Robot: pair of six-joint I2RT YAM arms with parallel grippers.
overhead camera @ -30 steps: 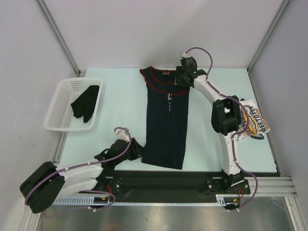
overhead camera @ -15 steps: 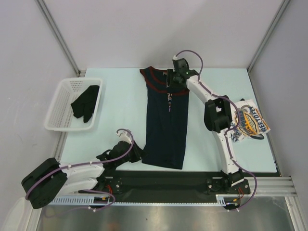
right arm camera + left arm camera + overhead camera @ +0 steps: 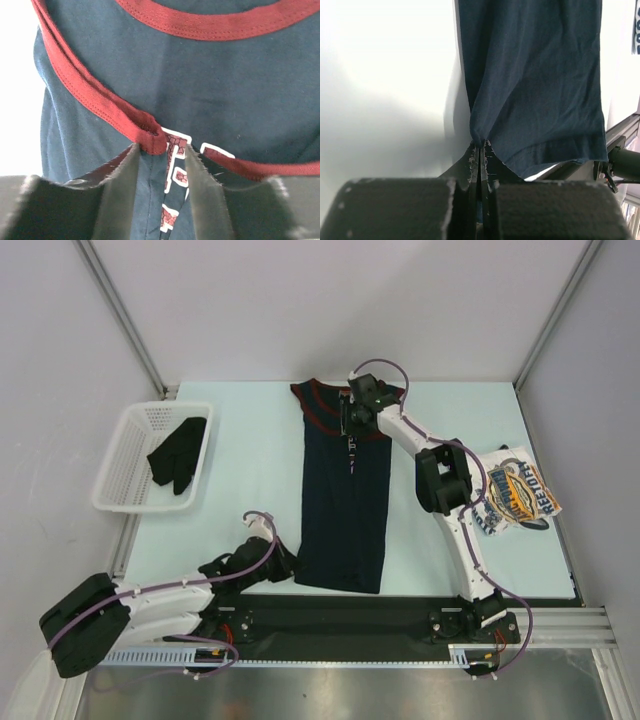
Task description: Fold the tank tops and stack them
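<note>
The navy tank top (image 3: 345, 510) lies lengthwise mid-table, folded narrow, its dark-red trim at the far end. My left gripper (image 3: 290, 562) is at its near left corner, and the left wrist view shows that gripper (image 3: 481, 145) shut on the navy hem (image 3: 535, 75). My right gripper (image 3: 351, 420) is down on the chest below the neckline. Its jaws (image 3: 161, 147) stand apart, with navy cloth (image 3: 200, 90), a fold of red trim (image 3: 150, 131) and the logo between the fingers. The white tank top (image 3: 518, 490) with yellow-blue print lies crumpled at the right, partly behind the right arm.
A white basket (image 3: 130, 420) stands at the left and holds a dark cloth (image 3: 178, 455). Metal frame posts rise at the far corners. A black rail runs along the table's near edge.
My left gripper has shut on the hem corner. The right arm has swung left along the neckline onto the chest, and its jaws have narrowed around the cloth.
</note>
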